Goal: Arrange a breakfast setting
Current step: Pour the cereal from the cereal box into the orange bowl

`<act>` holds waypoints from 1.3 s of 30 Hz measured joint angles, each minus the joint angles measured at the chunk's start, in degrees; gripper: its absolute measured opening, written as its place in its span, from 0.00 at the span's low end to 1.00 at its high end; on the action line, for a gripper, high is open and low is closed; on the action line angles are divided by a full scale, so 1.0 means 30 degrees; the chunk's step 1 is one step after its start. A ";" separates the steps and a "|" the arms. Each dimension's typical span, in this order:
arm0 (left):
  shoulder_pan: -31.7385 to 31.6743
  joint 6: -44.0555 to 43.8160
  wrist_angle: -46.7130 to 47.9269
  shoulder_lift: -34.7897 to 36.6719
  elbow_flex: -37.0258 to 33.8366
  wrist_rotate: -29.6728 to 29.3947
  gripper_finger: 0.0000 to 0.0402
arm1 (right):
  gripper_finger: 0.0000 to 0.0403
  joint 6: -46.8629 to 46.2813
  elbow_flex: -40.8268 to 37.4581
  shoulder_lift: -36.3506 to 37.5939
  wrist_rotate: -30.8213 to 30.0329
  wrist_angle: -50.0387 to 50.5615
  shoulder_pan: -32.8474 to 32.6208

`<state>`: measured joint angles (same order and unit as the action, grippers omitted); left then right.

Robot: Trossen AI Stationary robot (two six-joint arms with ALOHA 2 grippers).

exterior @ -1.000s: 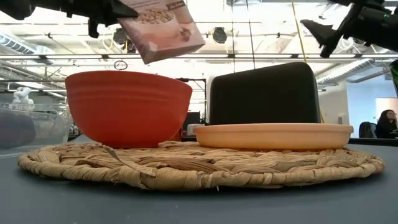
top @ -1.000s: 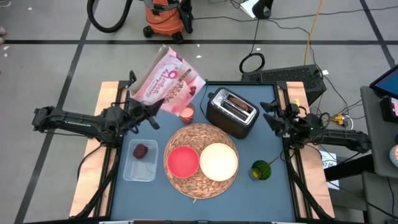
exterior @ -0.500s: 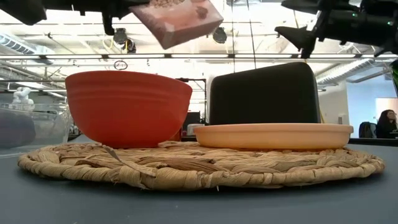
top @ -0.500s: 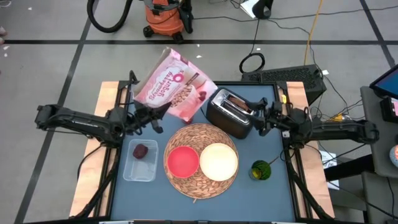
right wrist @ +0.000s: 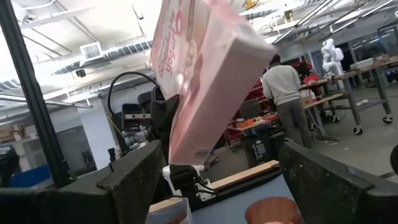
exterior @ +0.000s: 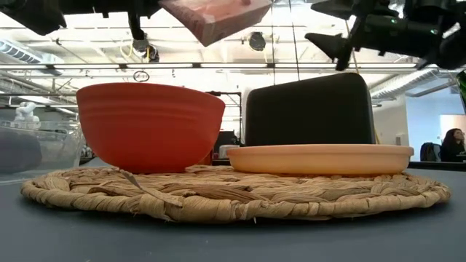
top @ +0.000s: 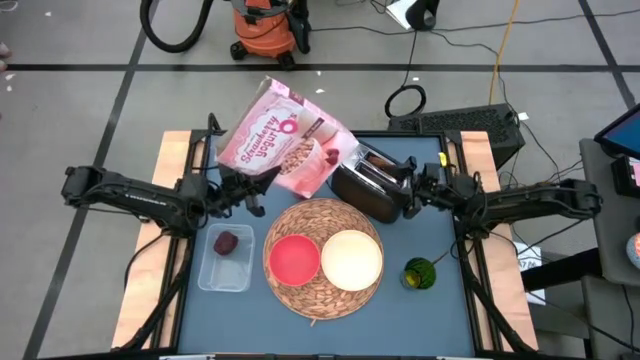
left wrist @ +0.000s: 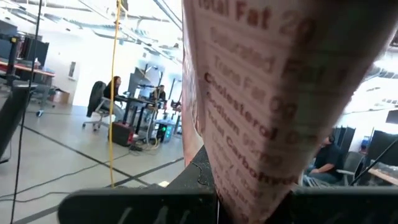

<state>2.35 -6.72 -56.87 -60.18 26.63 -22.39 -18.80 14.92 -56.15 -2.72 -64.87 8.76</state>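
A pink cereal box (top: pixel 285 150) hangs tilted over the table's far half, with my left gripper (top: pixel 262 180) shut on it. My right gripper (top: pixel 410 190) stands open above the right end of the black toaster (top: pixel 372 190), its fingers (right wrist: pixel 134 171) pointing at the box (right wrist: pixel 205 81) without touching it. A red bowl (top: pixel 293 260) and a cream plate (top: pixel 350 258) sit side by side on the woven straw mat (top: pixel 322 215). A dark red fruit (top: pixel 227 243) lies in a clear tub. My left gripper pinches the box's lower corner (left wrist: pixel 249 180) between its two fingers, coming from the table's left and slanting upward. The box is lifted clear of the table and leans up and toward the far right, partly over the toaster.
A green object (top: pixel 419 273) lies at the near right of the blue table top. The clear tub (top: pixel 226 272) stands left of the mat. A copper cup (right wrist: pixel 273 211) shows under the box. People work at desks in the room behind.
My left gripper has carried the box toward the table's right and tipped it further, so it now overlaps the toaster. My right gripper, still open, has moved toward the table's left, over the toaster's right end and closer to the box.
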 joint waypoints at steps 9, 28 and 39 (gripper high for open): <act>-0.0015 -0.0684 -0.0733 -0.0221 0.0000 0.0863 0.01 | 0.78 0.0157 0.3473 -0.3870 0.0659 0.0277 -0.0337; 0.0000 -0.0654 -0.1315 -0.0214 0.0007 0.1598 0.01 | 0.78 0.0143 0.8104 -0.9086 0.3505 0.0106 -0.0337; -0.0005 -0.0676 -0.1343 -0.0214 0.0010 0.2054 0.01 | 0.78 0.0287 0.9814 -1.0671 0.4822 0.0158 -0.0335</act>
<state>2.33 -8.75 -60.90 -60.82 26.66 -16.23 -17.94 44.36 -88.17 11.74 -64.40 7.75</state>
